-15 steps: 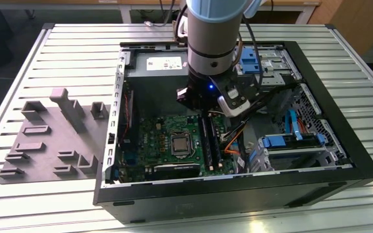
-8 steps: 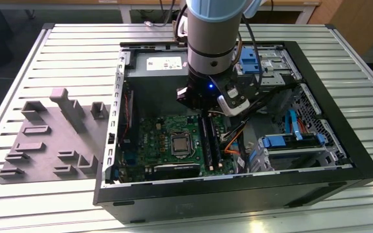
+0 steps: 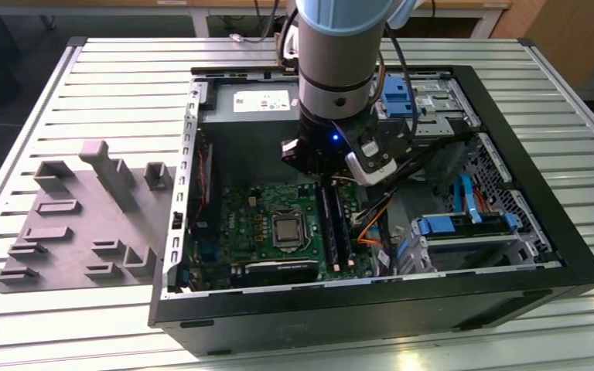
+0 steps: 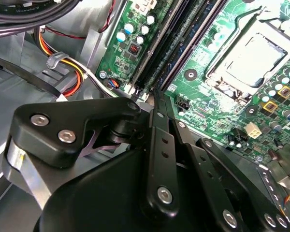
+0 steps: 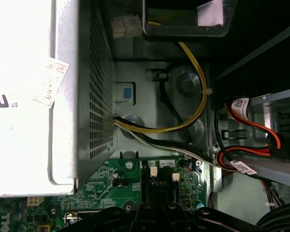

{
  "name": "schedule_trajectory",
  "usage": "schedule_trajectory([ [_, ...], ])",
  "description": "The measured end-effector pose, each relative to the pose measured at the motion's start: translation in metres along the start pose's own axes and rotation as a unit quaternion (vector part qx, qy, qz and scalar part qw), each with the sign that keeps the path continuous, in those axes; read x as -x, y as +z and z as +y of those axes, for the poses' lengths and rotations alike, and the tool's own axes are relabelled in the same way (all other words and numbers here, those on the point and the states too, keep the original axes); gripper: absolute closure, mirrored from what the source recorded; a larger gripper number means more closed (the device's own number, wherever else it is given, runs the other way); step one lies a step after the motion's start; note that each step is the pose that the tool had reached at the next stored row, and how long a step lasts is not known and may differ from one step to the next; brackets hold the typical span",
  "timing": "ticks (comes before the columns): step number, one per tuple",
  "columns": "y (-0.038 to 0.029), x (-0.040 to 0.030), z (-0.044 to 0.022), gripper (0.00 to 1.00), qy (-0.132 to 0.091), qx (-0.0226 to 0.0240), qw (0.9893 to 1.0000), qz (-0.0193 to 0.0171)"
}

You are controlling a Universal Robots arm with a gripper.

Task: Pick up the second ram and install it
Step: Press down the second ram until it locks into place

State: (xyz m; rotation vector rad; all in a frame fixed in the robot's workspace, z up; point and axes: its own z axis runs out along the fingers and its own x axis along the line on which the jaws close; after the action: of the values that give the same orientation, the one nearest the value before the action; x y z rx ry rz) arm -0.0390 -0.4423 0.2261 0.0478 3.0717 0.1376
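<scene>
Inside the open PC case (image 3: 544, 224), toward its rear wall, the gripper (image 3: 328, 171) is hung low over the motherboard (image 3: 261, 209), just above the far end of the ram slots (image 3: 333, 228). In the exterior view its tip is hidden behind the arm's wrist and a white cam. housing.

In the second wrist view the gripper (image 4: 155, 99) is seen from behind. Its black linkage narrows to a thin tip right at the slot ends (image 4: 166, 48), near the CPU socket (image 4: 246, 55). It is clenched; whether it is grasping anything thin can't be told, since the tip is too dark and foreshortened.

The second ram can't be separated w/ certainty from the long dark strips in the slot bank. No stick is made out on the grey holder block (image 3: 80, 216), which lies at the table's edge on the exterior view's left.
</scene>
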Motion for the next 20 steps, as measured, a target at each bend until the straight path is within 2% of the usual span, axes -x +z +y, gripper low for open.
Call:
schedule_trajectory([
  [20, 0.005, -0.0003, -0.0004, 0.89, 0.0, 0.0002, 1.0, -0.0001],
])
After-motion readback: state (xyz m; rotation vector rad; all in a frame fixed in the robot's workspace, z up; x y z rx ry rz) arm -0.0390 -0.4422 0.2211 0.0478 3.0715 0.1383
